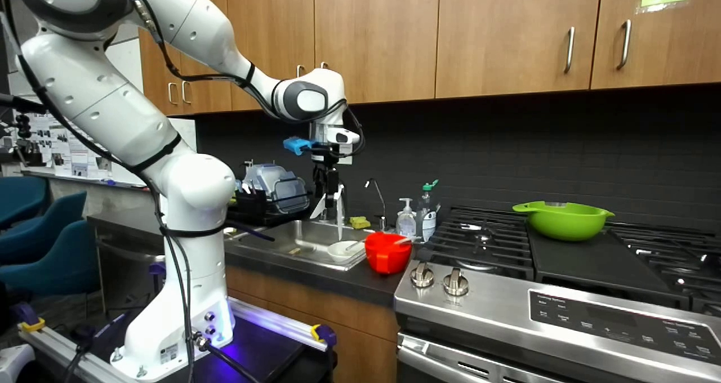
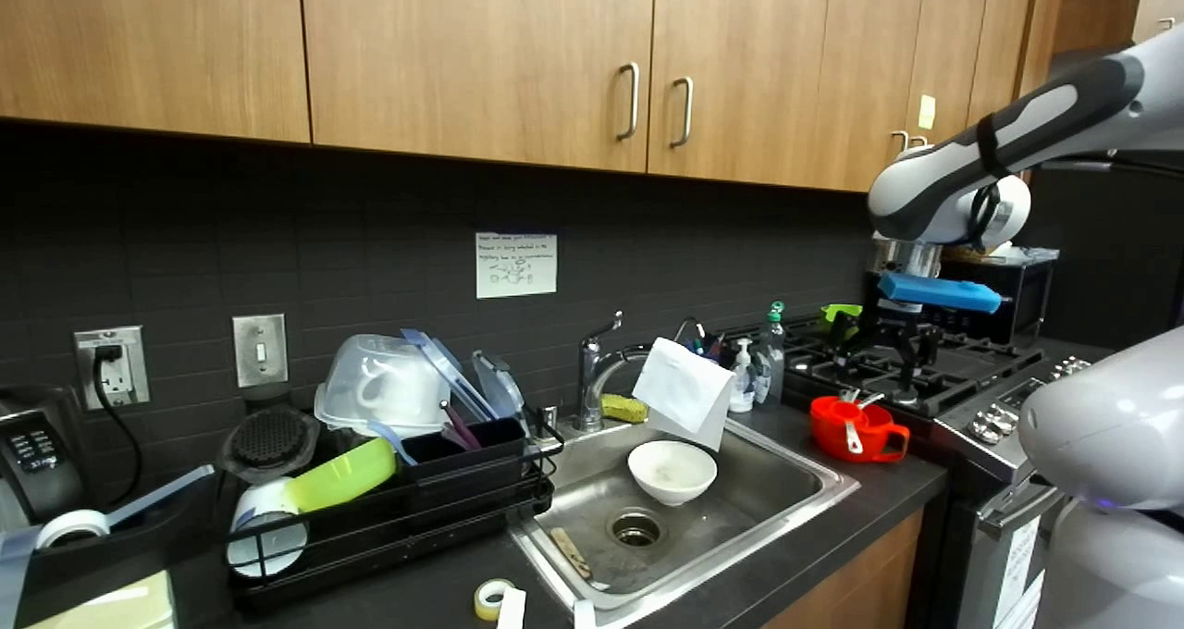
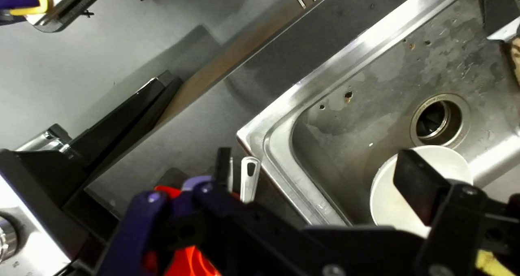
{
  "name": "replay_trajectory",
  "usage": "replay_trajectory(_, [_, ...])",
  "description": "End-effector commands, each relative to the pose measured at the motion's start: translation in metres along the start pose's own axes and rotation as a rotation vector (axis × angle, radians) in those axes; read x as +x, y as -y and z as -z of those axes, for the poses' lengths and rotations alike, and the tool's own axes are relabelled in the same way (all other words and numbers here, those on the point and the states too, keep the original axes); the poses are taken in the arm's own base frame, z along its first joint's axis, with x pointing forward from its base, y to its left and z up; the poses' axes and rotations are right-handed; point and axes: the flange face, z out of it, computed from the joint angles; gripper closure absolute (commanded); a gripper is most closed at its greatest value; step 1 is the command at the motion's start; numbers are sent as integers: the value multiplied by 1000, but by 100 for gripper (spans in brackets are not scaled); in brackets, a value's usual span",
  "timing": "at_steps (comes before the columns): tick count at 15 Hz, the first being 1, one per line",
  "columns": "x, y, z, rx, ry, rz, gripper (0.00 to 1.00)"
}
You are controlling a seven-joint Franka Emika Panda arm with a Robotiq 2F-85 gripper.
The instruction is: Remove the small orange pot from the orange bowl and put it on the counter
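The orange bowl (image 1: 386,257) (image 2: 879,441) sits upright on the dark counter (image 2: 795,541), between the sink and the stove. In an exterior view a smaller orange rim, seemingly the small orange pot (image 2: 840,413), shows inside it, with silver utensil handles sticking out. In the wrist view the orange bowl (image 3: 191,261) is mostly hidden behind a finger of my gripper; one silver handle (image 3: 249,178) shows beside that fingertip. My gripper (image 3: 321,178) is open with nothing between its fingers. In both exterior views the gripper (image 1: 326,183) (image 2: 872,377) hangs fingers down, higher than the orange bowl.
The steel sink (image 2: 666,555) holds a white bowl (image 2: 672,470). Soap bottles (image 1: 405,218) stand behind the orange bowl. The stove (image 1: 484,304) adjoins the counter and bears a lime-green bowl (image 1: 566,222). A faucet (image 2: 592,379) with white paper (image 2: 684,388) and a loaded dish rack (image 2: 398,509) stand near the sink.
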Motion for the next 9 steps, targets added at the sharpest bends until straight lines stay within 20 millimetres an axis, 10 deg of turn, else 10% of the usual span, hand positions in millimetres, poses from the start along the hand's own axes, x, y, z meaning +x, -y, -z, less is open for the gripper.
replay_trajectory(1, [13,-2,-16,-3,18,-6,0])
replay_trajectory(9, [27,-6,-51,21,60,-16,0])
